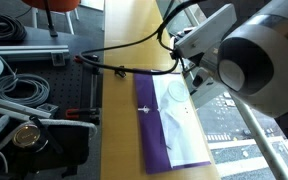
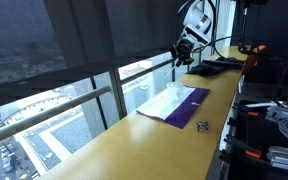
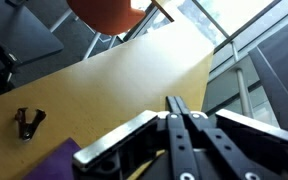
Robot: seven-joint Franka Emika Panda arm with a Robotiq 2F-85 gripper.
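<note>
My gripper (image 3: 177,103) is shut, its two black fingers pressed flat together with nothing between them. It hangs in the air above the wooden counter (image 3: 134,70), as an exterior view shows (image 2: 181,60). Below it a purple cloth (image 1: 162,135) lies flat on the counter, with a white sheet (image 1: 181,122) on top; both also appear in an exterior view (image 2: 169,103). A small black clip (image 3: 26,122) sits on the wood by the cloth's edge, seen in both exterior views (image 1: 144,108) (image 2: 202,125). A corner of the purple cloth (image 3: 59,160) shows beside my fingers.
The counter runs along a glass wall with a railing (image 2: 74,110). A black bundle (image 2: 216,66) lies at its far end. Black cables (image 1: 124,68) cross the counter. Coiled cables and gear (image 1: 24,95) fill a black table beside it. An orange chair (image 3: 109,15) stands beyond.
</note>
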